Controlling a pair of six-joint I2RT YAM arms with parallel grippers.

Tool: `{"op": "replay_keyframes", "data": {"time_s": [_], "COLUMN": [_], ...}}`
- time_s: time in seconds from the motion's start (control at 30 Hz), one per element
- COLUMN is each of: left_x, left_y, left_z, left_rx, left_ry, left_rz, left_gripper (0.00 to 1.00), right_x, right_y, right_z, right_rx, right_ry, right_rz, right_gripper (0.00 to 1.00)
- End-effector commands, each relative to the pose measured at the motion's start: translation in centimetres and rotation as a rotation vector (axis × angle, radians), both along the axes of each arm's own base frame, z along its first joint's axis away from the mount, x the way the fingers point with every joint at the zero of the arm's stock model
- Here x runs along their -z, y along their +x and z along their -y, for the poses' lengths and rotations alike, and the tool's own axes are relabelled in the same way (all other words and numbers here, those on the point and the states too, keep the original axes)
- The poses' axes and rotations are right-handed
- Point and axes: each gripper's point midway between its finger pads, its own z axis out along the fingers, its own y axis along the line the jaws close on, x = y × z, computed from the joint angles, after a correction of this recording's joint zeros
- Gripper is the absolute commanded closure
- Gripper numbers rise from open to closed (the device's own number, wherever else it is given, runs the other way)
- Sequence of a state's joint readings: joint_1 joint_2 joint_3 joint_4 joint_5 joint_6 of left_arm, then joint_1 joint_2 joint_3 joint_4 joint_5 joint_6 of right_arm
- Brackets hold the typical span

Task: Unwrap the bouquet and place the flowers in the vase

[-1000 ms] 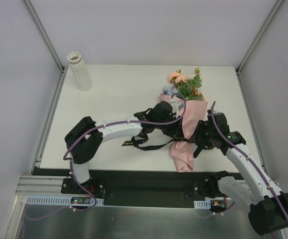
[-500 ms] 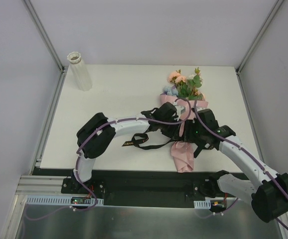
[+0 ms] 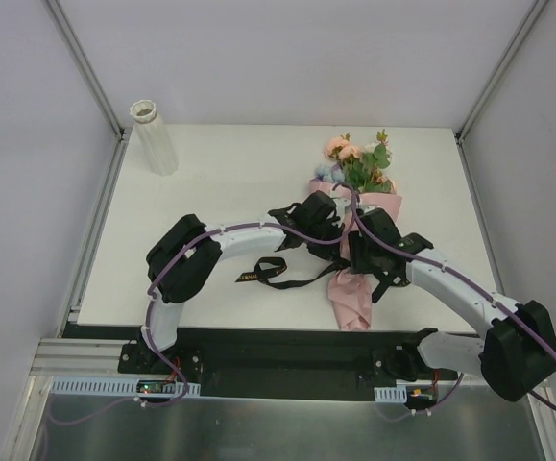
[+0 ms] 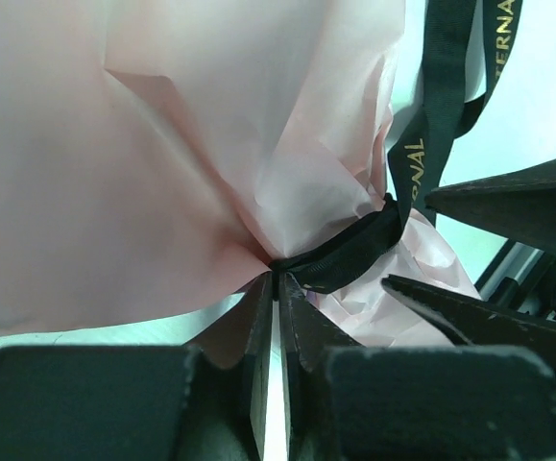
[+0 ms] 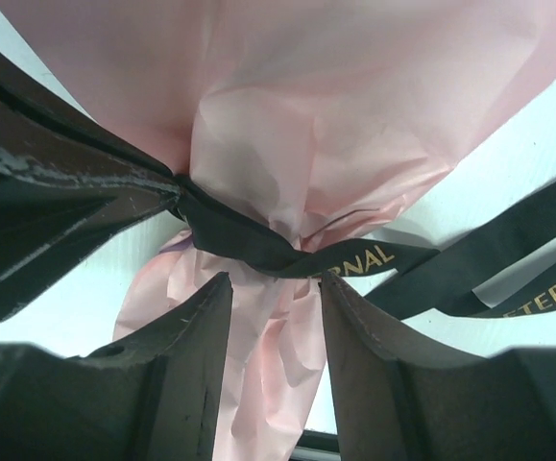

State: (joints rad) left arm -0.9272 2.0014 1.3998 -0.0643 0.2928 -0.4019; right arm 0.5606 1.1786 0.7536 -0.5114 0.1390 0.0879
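Overhead view: bouquet (image 3: 352, 293) lies on the table (image 3: 220, 182), right of centre, with the flowers (image 3: 359, 163) toward the far edge. The vase (image 3: 155, 139) stands well apart at the far left corner. The ribbon (image 3: 278, 274) trails leftward.

Left wrist view: left claw (image 4: 278, 280) is closed, pinching the ribbon band at the waist of the creased pink paper (image 4: 114, 144).

Right wrist view: right claw (image 5: 276, 288) stands open, straddling the paper tail below the knot.

Recommendation: steady the bundle and draw the band off along the tail, not across the stems.
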Motion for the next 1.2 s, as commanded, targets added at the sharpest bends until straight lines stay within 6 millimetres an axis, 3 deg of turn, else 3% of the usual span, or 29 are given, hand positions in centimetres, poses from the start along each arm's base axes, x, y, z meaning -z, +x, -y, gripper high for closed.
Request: {"op": "replay_keyframes", "data": {"time_s": [0.0, 0.2, 0.37, 0.43, 0.57, 0.87, 1.17], "left_x": [-1.2, -1.9, -1.7, -1.4, -2.0, -3.1, -5.2], "left_y": [-0.5, -1.1, -1.7, -1.6, -1.5, -1.4, -1.3], "left_z": [1.4, 2.1, 2.0, 1.8, 1.6, 1.5, 1.5], "left_rx": [0.068, 0.091, 0.094, 0.082, 0.060, 0.051, 0.041], "left_ry": [-0.073, -0.150, -0.174, -0.177, -0.192, -0.230, -0.274], "left_rz": [0.021, 0.004, -0.010, -0.007, 0.010, 0.038, 0.074], "left_gripper": [0.97, 1.00, 1.00, 1.00, 1.00, 1.00, 1.00], "right_x": [-1.2, -1.1, -1.6, -1.8, -1.0, 0.6, 0.9], "right_y": [1.6, 2.5, 3.2, 3.4, 3.1, 1.4, 1.2], "right_z": [-1.3, -2.2, -2.8, -3.0, -2.9, -2.6, -2.1], "right_rx": [-0.036, -0.050, -0.039, -0.033, -0.027, -0.040, -0.029], "right_ry": [-0.017, -0.032, -0.016, -0.005, -0.028, -0.018, -0.036], "right_rz": [0.063, 0.095, 0.125, 0.139, 0.092, 0.039, 0.039], "right_gripper": [0.55, 0.55, 0.62, 0.70, 0.76, 0.60, 0.60]}}
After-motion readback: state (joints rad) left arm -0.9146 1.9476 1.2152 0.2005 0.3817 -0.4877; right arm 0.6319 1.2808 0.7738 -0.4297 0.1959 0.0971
